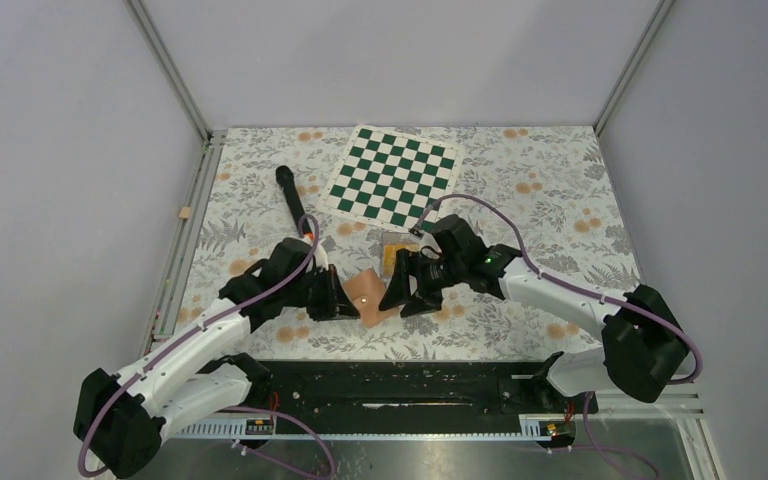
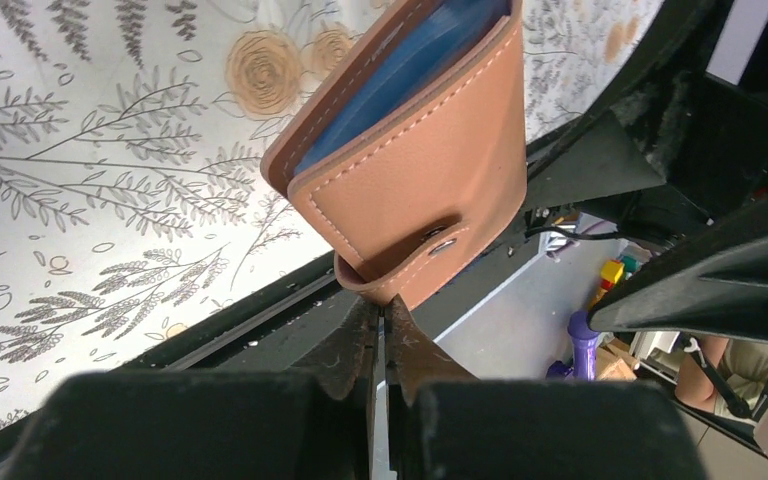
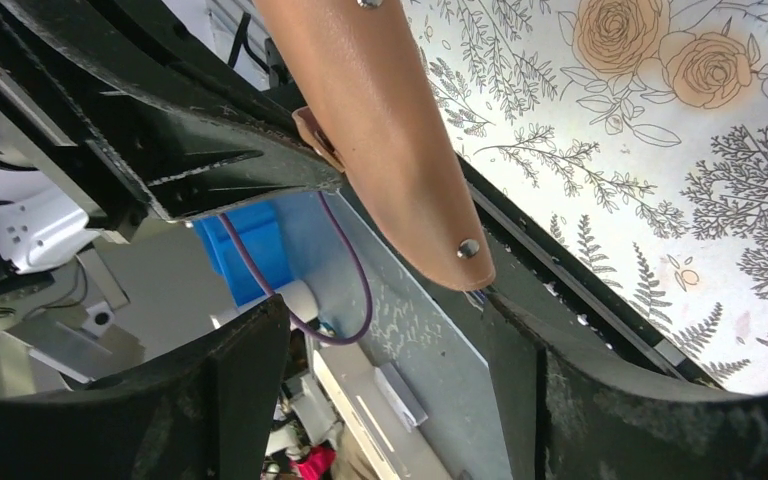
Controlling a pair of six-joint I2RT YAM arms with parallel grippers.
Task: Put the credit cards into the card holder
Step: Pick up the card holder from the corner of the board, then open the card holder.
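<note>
The tan card holder (image 1: pixel 368 296) is held off the table between both arms. My left gripper (image 1: pixel 342 303) is shut on its snap tab (image 2: pixel 400 278), and blue inner pockets (image 2: pixel 415 55) show in the half-open fold. The holder's smooth outer face (image 3: pixel 380 130) fills the upper middle of the right wrist view. My right gripper (image 3: pixel 400 350) stands open just below that face, with one fingertip (image 3: pixel 505 310) close to the holder's lower edge and nothing between the jaws. Yellow-orange credit cards (image 1: pixel 392 254) lie on the table just behind the right gripper (image 1: pixel 400 292).
A green-white chessboard (image 1: pixel 393 173) lies at the back middle of the floral tablecloth (image 1: pixel 540 200). A black stick-shaped object (image 1: pixel 292 196) lies left of it. The black rail (image 1: pixel 400 385) along the near table edge sits right below the grippers.
</note>
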